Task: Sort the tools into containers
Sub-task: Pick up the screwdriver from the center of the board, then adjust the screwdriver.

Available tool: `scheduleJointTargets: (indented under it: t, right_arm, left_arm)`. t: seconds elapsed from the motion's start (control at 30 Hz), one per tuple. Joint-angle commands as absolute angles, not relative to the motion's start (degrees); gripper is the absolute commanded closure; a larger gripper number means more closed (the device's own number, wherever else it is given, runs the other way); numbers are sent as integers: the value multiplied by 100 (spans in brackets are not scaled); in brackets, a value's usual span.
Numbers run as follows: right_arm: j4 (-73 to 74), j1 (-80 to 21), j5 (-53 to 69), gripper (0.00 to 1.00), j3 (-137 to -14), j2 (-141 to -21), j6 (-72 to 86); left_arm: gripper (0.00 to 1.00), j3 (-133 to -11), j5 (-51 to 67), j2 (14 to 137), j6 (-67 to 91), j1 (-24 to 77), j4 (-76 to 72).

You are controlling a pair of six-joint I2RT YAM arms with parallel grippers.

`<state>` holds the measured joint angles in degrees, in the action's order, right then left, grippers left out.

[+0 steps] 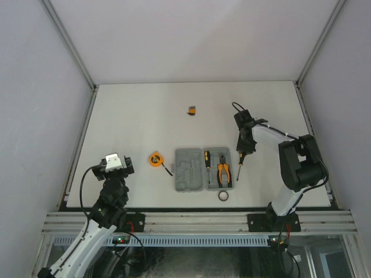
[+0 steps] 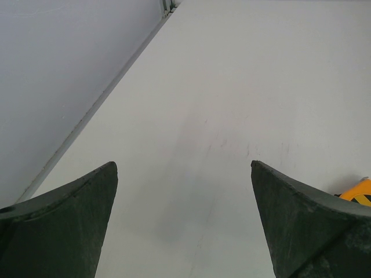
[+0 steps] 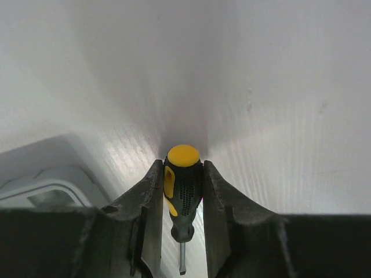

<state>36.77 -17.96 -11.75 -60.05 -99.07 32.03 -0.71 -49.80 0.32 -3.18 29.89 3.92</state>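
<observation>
The grey case (image 1: 186, 169) lies open near the table's front middle, with one black-and-orange screwdriver (image 1: 206, 160) and the orange-handled pliers (image 1: 224, 172) in its recesses. Just right of the case lies a second screwdriver (image 1: 239, 163), and my right gripper (image 1: 241, 152) is down over it. In the right wrist view the fingers press both sides of that screwdriver's handle (image 3: 184, 185), so the right gripper (image 3: 182, 166) is shut on it. The round orange tape measure (image 1: 155, 159) lies left of the case. My left gripper (image 1: 116, 162) (image 2: 183, 164) stands open over bare table.
A small black ring (image 1: 224, 196) lies in front of the case. A tiny orange-black block (image 1: 192, 109) sits farther back in the middle. A corner of the case (image 3: 46, 174) shows left of the right fingers. The tape measure's edge (image 2: 359, 191) peeks past the left gripper's right finger.
</observation>
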Motion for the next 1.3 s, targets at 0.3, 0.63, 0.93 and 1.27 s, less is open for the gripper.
scheduleJointTargets:
  t: [0.3, 0.63, 0.93, 1.27]
  right_arm:
    - [3844, -1801, -1449, 94, -5794, -8840, 3045]
    - [3753, -1632, -977, 95, -5766, -8593, 2943]
    - [3586, -1530, -267, 95, -5766, -7570, 3232]
    - [2284, -1808, 844, 96, -5090, -6420, 4419]
  left_arm:
    - [0, -357, -4728, 67, -436, 3005, 274]
    - [0, -1822, -4310, 775, 1397, 3006, 314]
    - [0, -2353, -3342, 551, 1774, 3006, 520]
    - [0, -4268, -2592, 2214, 2519, 3001, 1811]
